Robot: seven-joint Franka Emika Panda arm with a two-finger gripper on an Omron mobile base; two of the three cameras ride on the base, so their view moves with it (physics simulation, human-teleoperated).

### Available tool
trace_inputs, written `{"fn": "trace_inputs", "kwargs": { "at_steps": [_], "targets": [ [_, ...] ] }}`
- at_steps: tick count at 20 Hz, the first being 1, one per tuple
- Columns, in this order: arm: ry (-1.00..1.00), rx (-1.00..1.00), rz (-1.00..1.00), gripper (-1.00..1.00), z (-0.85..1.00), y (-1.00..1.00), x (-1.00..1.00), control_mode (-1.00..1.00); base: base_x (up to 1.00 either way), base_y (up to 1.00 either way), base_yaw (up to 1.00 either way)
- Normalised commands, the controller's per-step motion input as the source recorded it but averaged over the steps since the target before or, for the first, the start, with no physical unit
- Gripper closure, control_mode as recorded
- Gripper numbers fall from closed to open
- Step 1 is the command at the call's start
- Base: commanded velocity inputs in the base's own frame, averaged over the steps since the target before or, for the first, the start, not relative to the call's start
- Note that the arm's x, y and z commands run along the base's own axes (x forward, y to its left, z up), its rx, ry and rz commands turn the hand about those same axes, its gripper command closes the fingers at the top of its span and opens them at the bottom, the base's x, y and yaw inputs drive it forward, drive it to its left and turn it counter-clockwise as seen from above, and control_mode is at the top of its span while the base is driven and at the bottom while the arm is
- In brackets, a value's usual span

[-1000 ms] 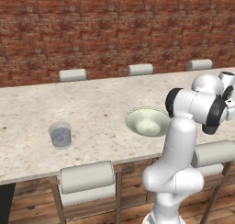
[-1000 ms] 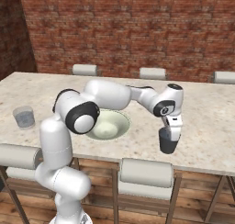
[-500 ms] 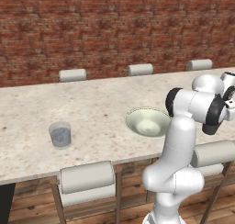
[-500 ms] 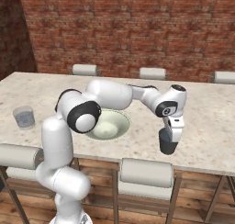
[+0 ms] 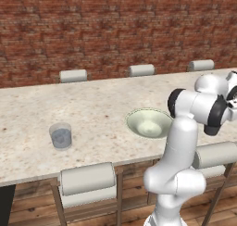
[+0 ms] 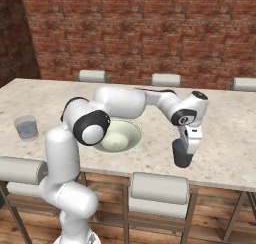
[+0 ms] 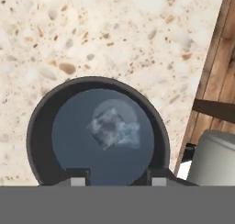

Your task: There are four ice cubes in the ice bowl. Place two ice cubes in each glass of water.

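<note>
A simulated kitchen with a long speckled stone counter [image 5: 92,114] in front of a red brick wall [image 5: 115,30]. Grey padded stools [image 5: 88,178] line both sides of the counter.

A white robot arm reaches forward and to its right, bending down over the near edge of the counter. In the right base view its gripper [image 6: 183,155] hangs straight above a dark navy glass of water [image 6: 182,158] that stands near the counter's front edge. The hand hides only a small upper part of the glass from this side.

The hand view looks straight down into that same glass [image 7: 97,131]. Its dark rim forms a ring around blue-grey water. Pale, blurry ice cubes [image 7: 112,126] lie in the water near the middle; how many there are cannot be made out. The two dark fingertips [image 7: 77,178] stand apart at the near side of the rim, with nothing between them. The wooden floor and a grey stool show past the counter edge on the right of this view.

The ice bowl [image 6: 118,136], wide, shallow and pale greenish-cream, sits on the counter to the left of the dark glass, partly behind the arm's elbow. Whether cubes lie in it is too faint to tell.

A second, see-through glass of water [image 5: 60,135] with a blue-grey tint stands well apart, far to the left of the bowl.
</note>
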Motion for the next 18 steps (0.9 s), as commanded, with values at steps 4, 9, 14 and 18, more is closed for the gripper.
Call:
{"fn": "trace_inputs", "kwargs": {
  "at_steps": [4, 9, 14, 18],
  "targets": [
    [-0.14, 0.18, 0.0, 1.0, 0.75, 0.0, 0.0, -1.0, 0.0, 0.0, 0.0],
    [-0.13, 0.12, 0.0, 1.0, 0.6, -0.01, -0.04, -1.0, 0.0, 0.0, 0.0],
    [-0.41, 0.03, 0.0, 1.0, 0.65, 0.16, -0.88, -1.0, 0.0, 0.0, 0.0],
    [-0.51, -0.15, 0.02, 1.0, 0.19, 0.88, -1.0, -1.0, 0.0, 0.0, 0.0]
  ]
}}
